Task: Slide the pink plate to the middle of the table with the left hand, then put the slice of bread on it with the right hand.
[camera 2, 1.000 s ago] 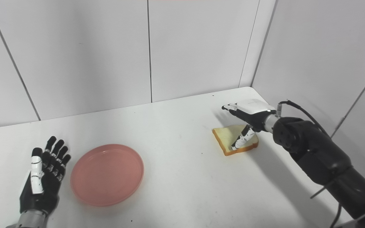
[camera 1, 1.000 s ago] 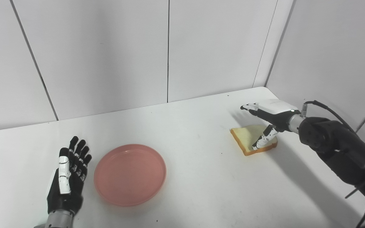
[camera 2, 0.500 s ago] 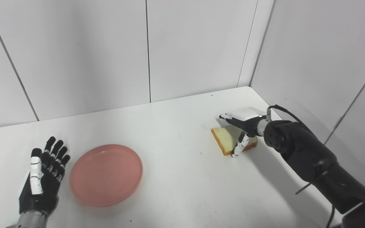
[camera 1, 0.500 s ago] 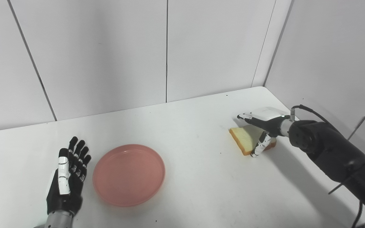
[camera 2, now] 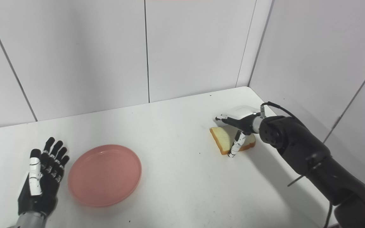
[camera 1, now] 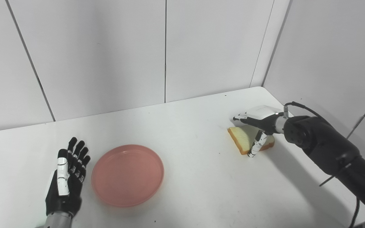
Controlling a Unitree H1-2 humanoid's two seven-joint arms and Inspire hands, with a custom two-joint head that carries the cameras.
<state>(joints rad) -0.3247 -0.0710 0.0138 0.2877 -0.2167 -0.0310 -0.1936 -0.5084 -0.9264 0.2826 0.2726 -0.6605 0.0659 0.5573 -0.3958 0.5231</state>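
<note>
white table point(camera 1: 185, 133) | slice of bread point(camera 1: 241, 138) under right hand point(camera 1: 258, 118), fingers point(camera 1: 240, 117) spread, thumb at near edge, nothing gripped

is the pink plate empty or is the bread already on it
Empty. The pink plate shows only its bare inside, and the slice of bread lies on the table far to its right, under the right hand.
</note>
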